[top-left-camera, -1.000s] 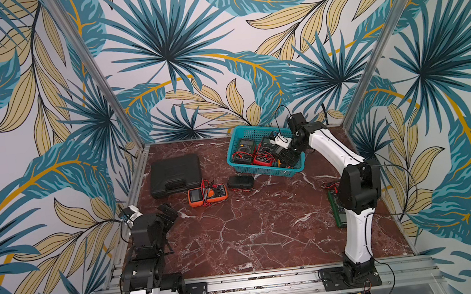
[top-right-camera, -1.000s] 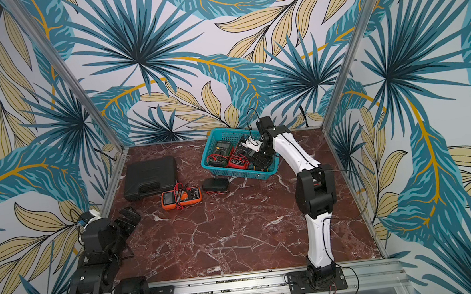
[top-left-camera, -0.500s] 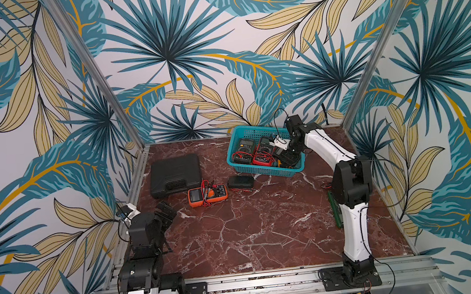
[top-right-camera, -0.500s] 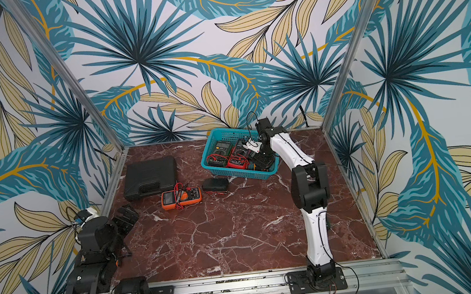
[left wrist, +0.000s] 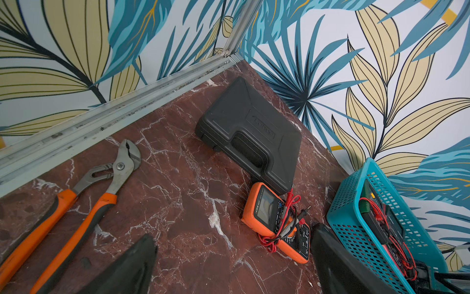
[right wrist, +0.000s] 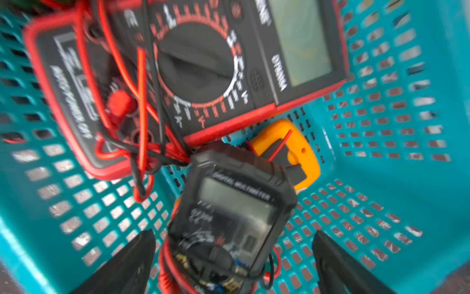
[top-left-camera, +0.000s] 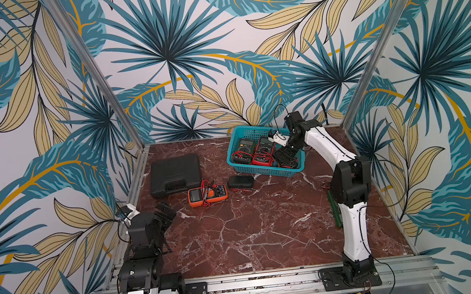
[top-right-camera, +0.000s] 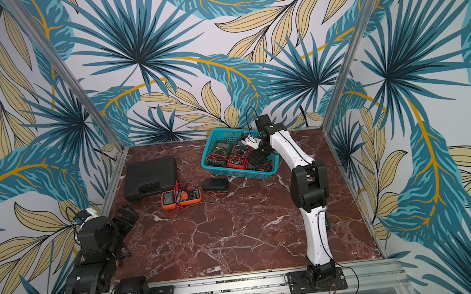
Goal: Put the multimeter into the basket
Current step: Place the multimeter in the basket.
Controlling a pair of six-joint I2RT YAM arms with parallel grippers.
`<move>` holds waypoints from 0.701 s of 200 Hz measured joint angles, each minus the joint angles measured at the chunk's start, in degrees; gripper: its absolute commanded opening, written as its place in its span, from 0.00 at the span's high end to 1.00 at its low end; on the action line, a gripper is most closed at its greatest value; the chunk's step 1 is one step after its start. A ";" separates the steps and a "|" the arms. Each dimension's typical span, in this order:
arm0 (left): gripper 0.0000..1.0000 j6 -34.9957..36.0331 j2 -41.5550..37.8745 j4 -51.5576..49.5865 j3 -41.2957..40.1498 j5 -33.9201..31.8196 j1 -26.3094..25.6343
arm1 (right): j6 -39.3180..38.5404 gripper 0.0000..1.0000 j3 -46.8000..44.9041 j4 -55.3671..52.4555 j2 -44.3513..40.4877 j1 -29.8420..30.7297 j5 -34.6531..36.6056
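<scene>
The teal basket [top-left-camera: 264,170] [top-right-camera: 238,173] stands at the back right of the table. My right gripper [top-left-camera: 284,156] [right wrist: 234,233] reaches into its right end and is open. A black multimeter [right wrist: 234,211] with red and black leads lies on the basket floor between the spread fingers, with gaps on both sides. A red multimeter [right wrist: 203,63] [top-left-camera: 262,156] and a dark one [top-left-camera: 244,146] also lie in the basket. An orange multimeter [top-left-camera: 208,195] [left wrist: 273,219] lies on the table. My left gripper [top-left-camera: 165,213] [left wrist: 235,233] hangs open and empty at the front left.
A flat black case [top-left-camera: 175,175] lies at the back left, with a small black pouch [top-left-camera: 241,182] next to the orange multimeter. Orange-handled pliers [left wrist: 76,198] lie by the left rail. A green board [top-left-camera: 334,209] lies beside the right arm. A yellow clamp piece [right wrist: 287,145] sits in the basket.
My right gripper has opened over the basket floor and let go of the black multimeter. The right elbow has shifted a little. The left arm has barely moved.
</scene>
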 measured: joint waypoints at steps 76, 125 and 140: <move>0.00 -0.02 0.00 -0.37 0.00 0.00 0.00 | 8.50 0.17 11.78 -0.17 3.32 0.00 -1.18; 0.00 0.00 0.00 -0.35 0.00 0.00 0.00 | 11.26 0.51 11.76 -0.46 9.44 0.00 -1.75; 0.00 -0.02 0.00 -0.35 0.00 0.02 0.00 | 11.45 0.60 11.13 -0.13 9.79 -0.04 -1.84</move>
